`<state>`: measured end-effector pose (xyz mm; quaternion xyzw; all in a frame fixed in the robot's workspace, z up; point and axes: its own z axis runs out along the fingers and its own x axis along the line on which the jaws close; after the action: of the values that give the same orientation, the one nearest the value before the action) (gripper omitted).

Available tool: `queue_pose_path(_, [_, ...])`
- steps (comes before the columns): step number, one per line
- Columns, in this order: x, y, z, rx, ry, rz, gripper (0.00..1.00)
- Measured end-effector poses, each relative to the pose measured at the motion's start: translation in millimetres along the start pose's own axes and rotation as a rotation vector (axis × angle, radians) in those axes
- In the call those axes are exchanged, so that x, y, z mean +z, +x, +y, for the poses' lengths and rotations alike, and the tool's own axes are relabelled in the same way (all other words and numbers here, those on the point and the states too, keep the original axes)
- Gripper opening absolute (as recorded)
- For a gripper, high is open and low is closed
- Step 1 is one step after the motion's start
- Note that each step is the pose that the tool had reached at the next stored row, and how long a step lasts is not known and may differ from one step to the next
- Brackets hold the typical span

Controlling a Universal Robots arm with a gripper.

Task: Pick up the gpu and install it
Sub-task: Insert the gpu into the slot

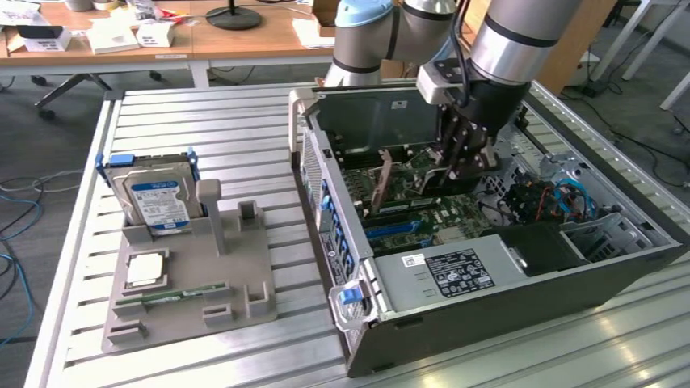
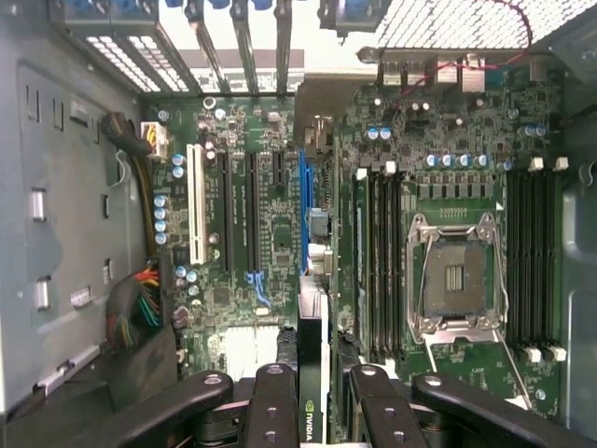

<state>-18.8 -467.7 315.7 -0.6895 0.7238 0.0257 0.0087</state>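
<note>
Well, on exterior view's left: gray rack (image 1: 216,317) on slatted table (image 1: 216,113), hard drive (image 1: 154,202) upright in it, memory stick (image 1: 173,296) lying flat near front. Further right: open computer case (image 1: 323,182), motherboard (image 2: 242,233) exposed, power supply box (image 1: 453,271) at near end. Arm reaches down into case; gripper (image 1: 464,170) low over motherboard. Fingers (image 2: 272,401) pinch graphics card (image 2: 309,411) between them. Card seen edge-on from wrist, black, logo on it, roughly in line with blue slot (image 2: 304,201). Whether card touches slot, cannot tell.
</note>
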Motion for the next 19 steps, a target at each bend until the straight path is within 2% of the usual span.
queue_pose_path(4, [0.5,0.3,6.8,0.000,0.0001,0.0000,0.27])
queue_pose_path(12, [0.9,0.7,15.4,0.000,0.0002,-0.0001,0.27])
queue_pose_path(19, [6.8,1.2,18.9,0.000,0.0002,-0.0001,0.27])
